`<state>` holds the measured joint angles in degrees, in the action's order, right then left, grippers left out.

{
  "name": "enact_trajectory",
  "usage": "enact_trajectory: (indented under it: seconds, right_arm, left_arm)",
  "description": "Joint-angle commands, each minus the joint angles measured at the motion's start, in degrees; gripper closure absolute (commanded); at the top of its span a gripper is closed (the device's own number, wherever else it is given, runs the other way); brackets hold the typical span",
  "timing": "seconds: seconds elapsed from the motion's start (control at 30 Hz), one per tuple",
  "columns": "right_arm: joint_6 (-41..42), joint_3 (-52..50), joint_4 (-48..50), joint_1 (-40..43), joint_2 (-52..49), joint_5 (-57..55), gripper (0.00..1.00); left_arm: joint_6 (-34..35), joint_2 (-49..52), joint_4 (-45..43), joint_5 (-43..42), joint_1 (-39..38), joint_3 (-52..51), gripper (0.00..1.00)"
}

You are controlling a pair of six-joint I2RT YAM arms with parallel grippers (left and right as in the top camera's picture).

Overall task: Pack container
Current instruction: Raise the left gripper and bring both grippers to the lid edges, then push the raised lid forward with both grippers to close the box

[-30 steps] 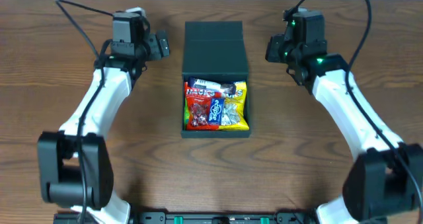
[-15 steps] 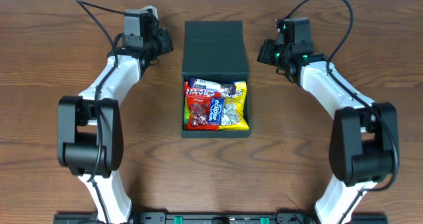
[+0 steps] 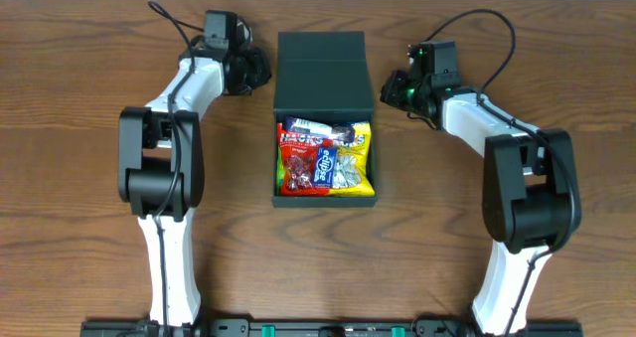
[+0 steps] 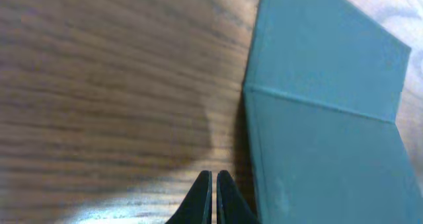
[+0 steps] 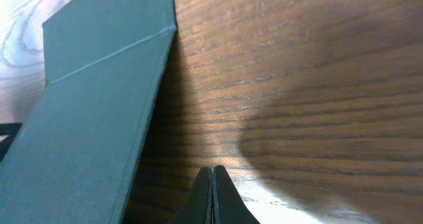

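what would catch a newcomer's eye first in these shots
The bright red, blue and yellow snack packets stand out, filling the open dark teal container at the middle of the wooden table, with the lid flap open on the far side. The left gripper and right gripper, both shut and empty, flank that lid, one at each side.

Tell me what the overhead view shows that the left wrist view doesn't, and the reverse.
Only the overhead view shows the snack packets lying inside the open container, and the right hand on the other side of the lid. Only the left wrist view shows that the left hand has its fingers closed together, over bare wood beside the container's side. Both views share the dark teal lid flap and the wooden table.
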<state>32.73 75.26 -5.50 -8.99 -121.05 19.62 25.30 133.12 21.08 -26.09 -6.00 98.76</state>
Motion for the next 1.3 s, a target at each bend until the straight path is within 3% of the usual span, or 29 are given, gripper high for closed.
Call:
enact_trajectory:
  seconds: [0.0, 0.27, 0.53, 0.77, 1.27]
  right_arm:
    - [2.64, 0.11, 1.31, 0.85, -2.19, 2.99, 0.98]
    - [3.04, 0.11, 3.26, 0.76, -3.37, 7.28, 0.99]
    - [2.97, 0.11, 5.09, 0.81, -3.82, 18.78, 0.99]
    - [2.36, 0.11, 6.03, 1.86, -3.8, 26.21, 0.99]
    - [-0.7, 0.11, 16.68, 6.1, -3.8, 50.58, 0.98]
  left_arm:
    - [0.81, 2.56, 2.12, -1.51, 0.37, 3.63, 0.95]
    - [3.48, 4.31, 2.54, -6.84, 0.24, 3.74, 0.94]
    - [2.97, 4.28, 2.49, -13.33, 0.37, 3.8, 0.94]
    - [-1.77, 3.52, 2.89, -22.01, 1.25, 5.05, 0.94]
    - [-16.04, -6.12, 5.22, -23.47, 2.34, 5.07, 0.94]
